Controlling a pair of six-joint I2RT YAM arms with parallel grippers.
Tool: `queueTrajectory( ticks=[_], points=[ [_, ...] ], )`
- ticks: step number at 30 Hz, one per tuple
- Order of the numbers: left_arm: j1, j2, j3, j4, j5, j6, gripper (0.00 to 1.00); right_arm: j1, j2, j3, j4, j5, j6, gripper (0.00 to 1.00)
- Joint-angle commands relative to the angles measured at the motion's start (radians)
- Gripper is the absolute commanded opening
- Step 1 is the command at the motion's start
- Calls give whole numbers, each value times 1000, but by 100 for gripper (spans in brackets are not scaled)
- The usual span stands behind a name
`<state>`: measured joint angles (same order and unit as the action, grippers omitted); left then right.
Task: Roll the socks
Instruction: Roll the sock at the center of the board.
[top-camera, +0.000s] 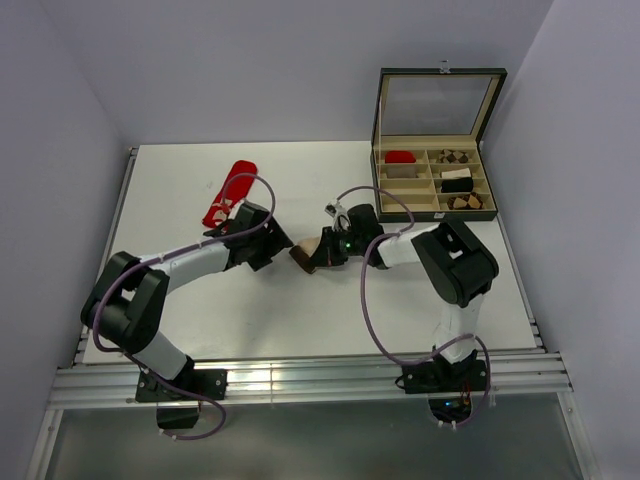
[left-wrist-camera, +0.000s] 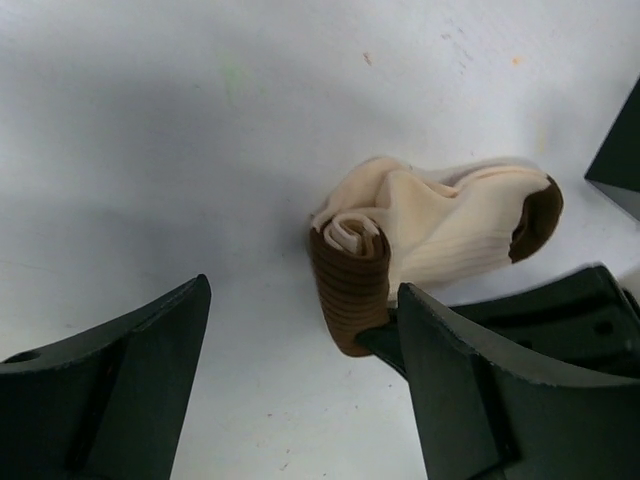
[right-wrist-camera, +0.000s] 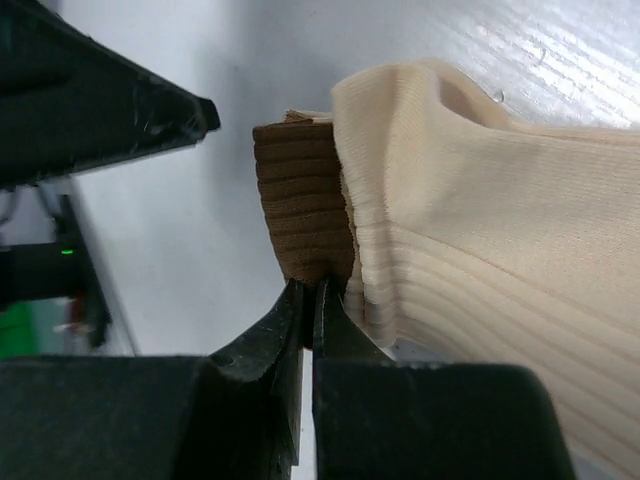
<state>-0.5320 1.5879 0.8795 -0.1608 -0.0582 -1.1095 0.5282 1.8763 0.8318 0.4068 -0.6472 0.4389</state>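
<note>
Your right tool (right-wrist-camera: 308, 288) was clamped on the brown band (right-wrist-camera: 300, 210) of the partly rolled cream fabric sock (left-wrist-camera: 430, 230), mid-surface (top-camera: 180, 320). Your left tool (left-wrist-camera: 302, 295), jaws apart, faced its rolled end from the left. The red fabric sock (top-camera: 228, 193) lay farther back.

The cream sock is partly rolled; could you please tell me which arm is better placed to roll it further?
Probably the right: the right gripper is shut on the brown band of the cream sock, while the left gripper stands open beside it, holding nothing.
</note>
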Motion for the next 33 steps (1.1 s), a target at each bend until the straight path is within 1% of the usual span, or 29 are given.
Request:
queueTrajectory(
  ticks=[1,3,6,8,11,14,19,25,28,31,33],
  points=[
    [-29,-25,-1,87,29,-16,80,-39,82,18,-42,-141,115,0],
    [-45,-16,9,90,27,-9,79,-48,110,24,-34,-155,154,0],
    [-56,4,19,90,29,-3,79,-77,145,0,47,-206,242,0],
    [-62,10,26,89,23,2,79,-100,170,-5,59,-223,268,0],
    [-66,27,30,89,21,5,78,-117,196,6,33,-227,271,0],
    [-68,47,41,83,24,7,76,-128,216,9,47,-239,297,0],
    [-72,79,59,86,20,14,73,-129,231,41,-19,-220,274,0],
    [-74,133,84,67,15,19,65,-129,245,50,-29,-221,276,0],
    [-75,153,84,50,12,17,58,-129,245,53,-37,-218,270,0],
    [-75,173,90,15,8,16,54,-129,239,52,-36,-216,268,0],
    [-75,198,107,-15,4,20,50,-131,231,52,-39,-209,262,0]
  ],
)
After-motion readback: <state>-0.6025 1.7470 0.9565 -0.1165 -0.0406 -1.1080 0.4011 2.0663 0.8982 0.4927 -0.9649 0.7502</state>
